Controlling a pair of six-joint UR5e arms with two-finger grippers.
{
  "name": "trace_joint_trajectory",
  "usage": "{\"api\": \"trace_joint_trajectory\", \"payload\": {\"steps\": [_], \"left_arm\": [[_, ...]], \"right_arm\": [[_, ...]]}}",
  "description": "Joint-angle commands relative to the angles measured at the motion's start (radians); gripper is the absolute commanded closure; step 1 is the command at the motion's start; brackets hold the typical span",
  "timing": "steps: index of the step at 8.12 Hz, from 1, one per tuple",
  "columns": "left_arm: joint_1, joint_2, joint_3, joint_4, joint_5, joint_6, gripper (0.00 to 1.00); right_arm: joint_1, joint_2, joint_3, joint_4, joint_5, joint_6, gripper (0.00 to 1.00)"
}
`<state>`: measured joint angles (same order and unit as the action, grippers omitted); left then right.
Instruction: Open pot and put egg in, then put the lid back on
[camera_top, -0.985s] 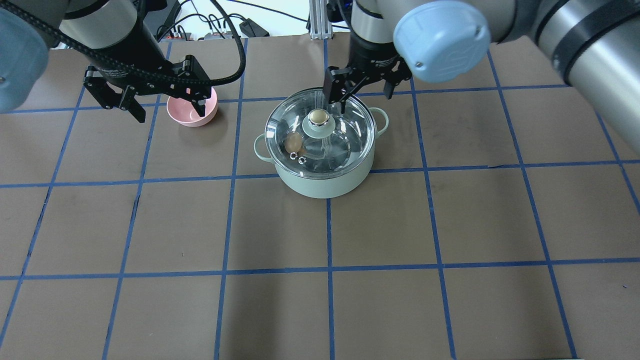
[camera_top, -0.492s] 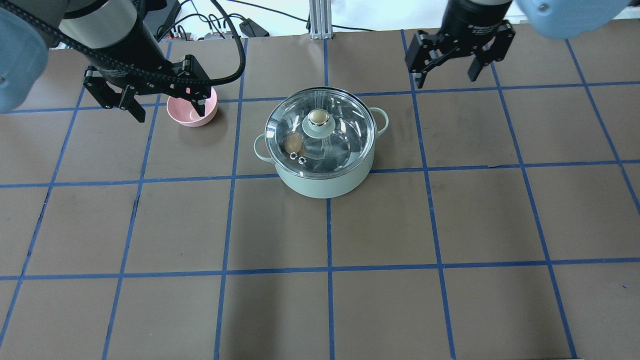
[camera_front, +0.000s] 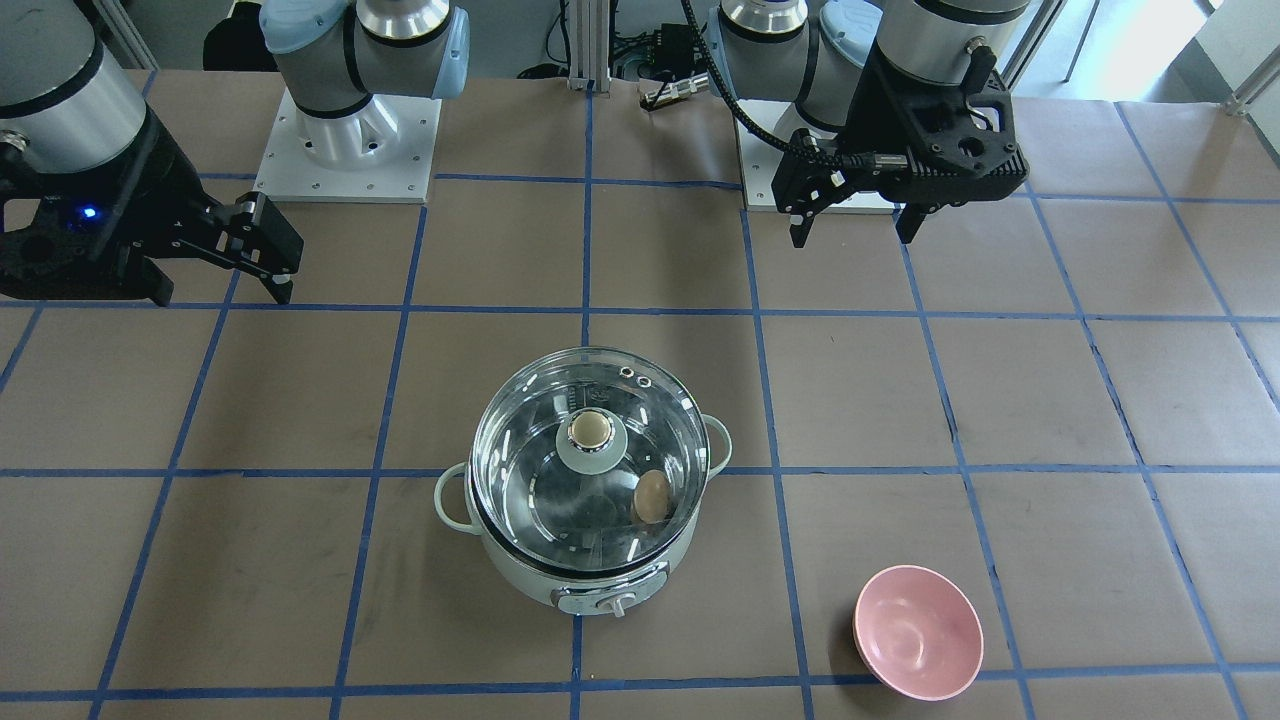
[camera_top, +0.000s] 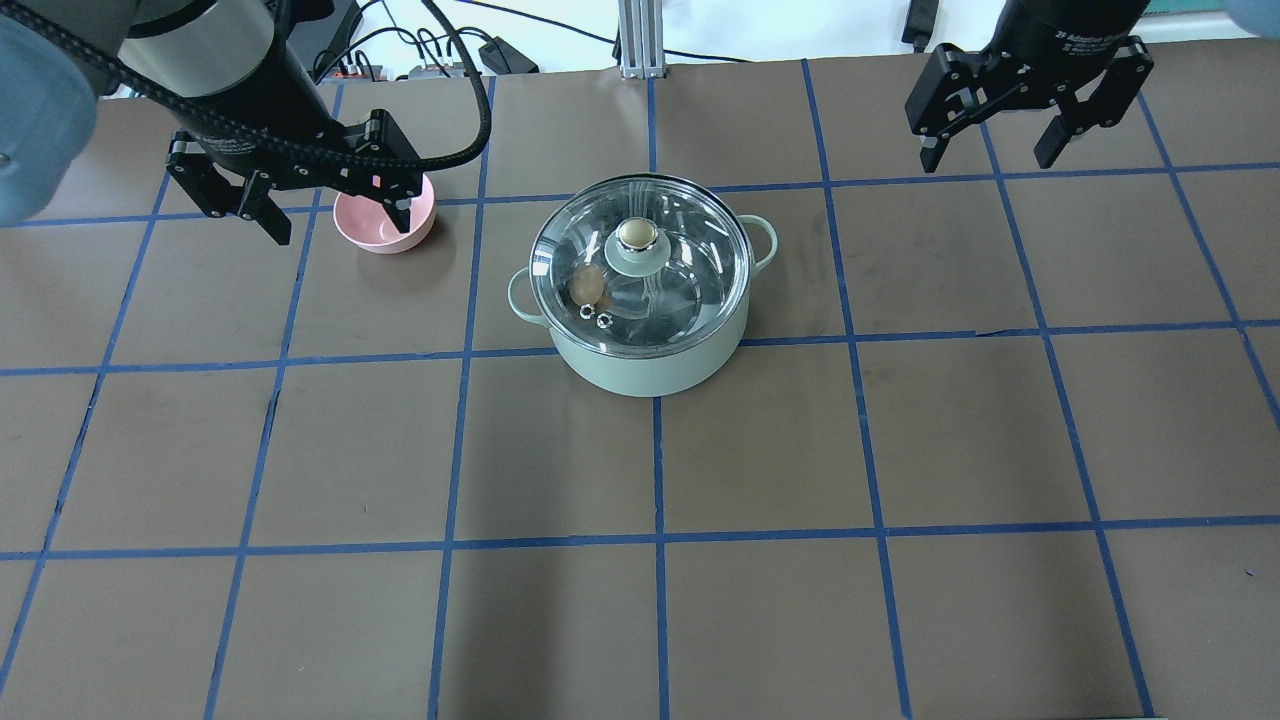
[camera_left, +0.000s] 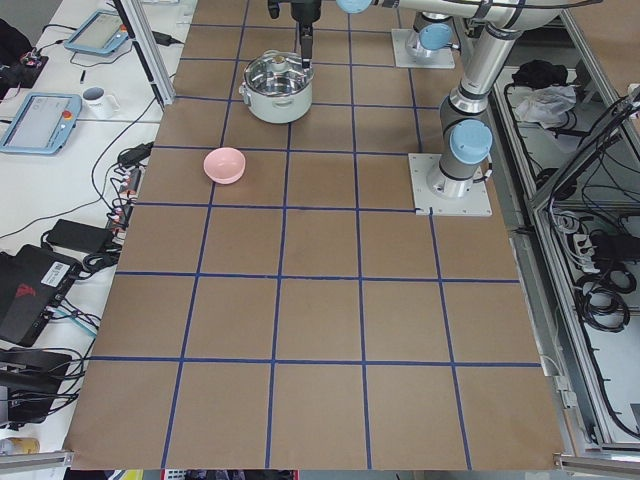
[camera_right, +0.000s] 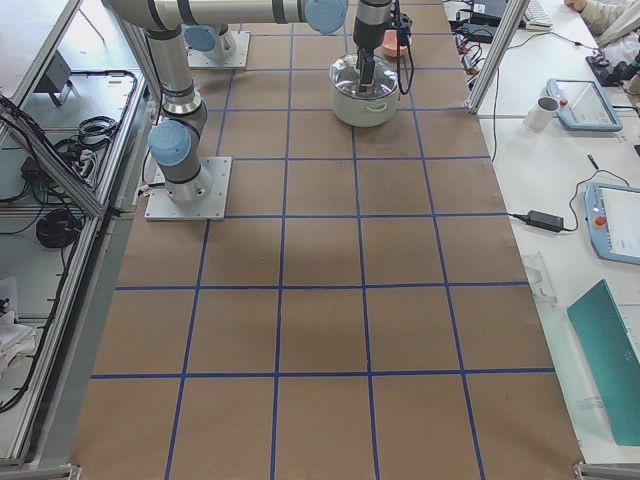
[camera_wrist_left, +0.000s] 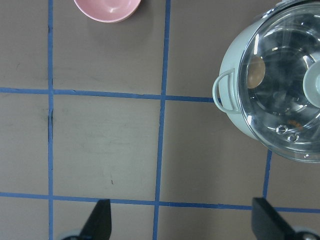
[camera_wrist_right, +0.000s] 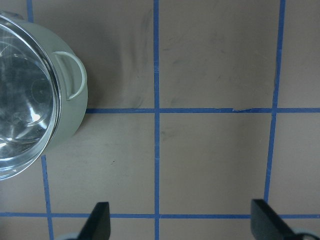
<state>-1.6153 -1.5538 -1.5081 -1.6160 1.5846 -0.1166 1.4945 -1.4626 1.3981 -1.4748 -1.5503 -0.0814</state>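
At the middle of the tabletop (camera_top: 300, 450) the pot (camera_top: 650, 372) is sitting with the lid (camera_top: 700, 270) seated level on its rim. The egg (camera_top: 587, 286) is lying inside on the steel floor, showing through the glass on the robot's left of the knob (camera_top: 637, 235).

Both hands are hanging raised and well apart from the pot. The left hand (camera_top: 340, 228) is holding its fingers spread with nothing between them, on the side where the pink bowl (camera_front: 918, 630) is resting. The right hand (camera_top: 987, 162) is hanging off to the right, likewise released and empty.

Judging from this layout, every step of the task is looking done. If the lid is needing a reseat, the knob is offering the one sound hold. It is small, round and glossy, so probably slippery, and it is asking for a centred pinch. The glass is looking stiff, fairly heavy and breakable, calling for a level lift and a soft set-down. The egg is looking light and fragile, best left alone.
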Motion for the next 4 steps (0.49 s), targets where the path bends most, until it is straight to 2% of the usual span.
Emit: {"api": "trace_joint_trajectory", "payload": {"steps": [1, 4], "left_arm": [[0.000, 0.000, 0.000, -0.001, 0.000, 0.000, 0.00], [0.000, 0.001, 0.000, -0.001, 0.000, 0.000, 0.00]], "right_arm": [[-0.007, -0.002, 0.002, 0.001, -0.005, 0.000, 0.00], [-0.007, -0.008, 0.008, 0.005, -0.020, 0.000, 0.00]]}}
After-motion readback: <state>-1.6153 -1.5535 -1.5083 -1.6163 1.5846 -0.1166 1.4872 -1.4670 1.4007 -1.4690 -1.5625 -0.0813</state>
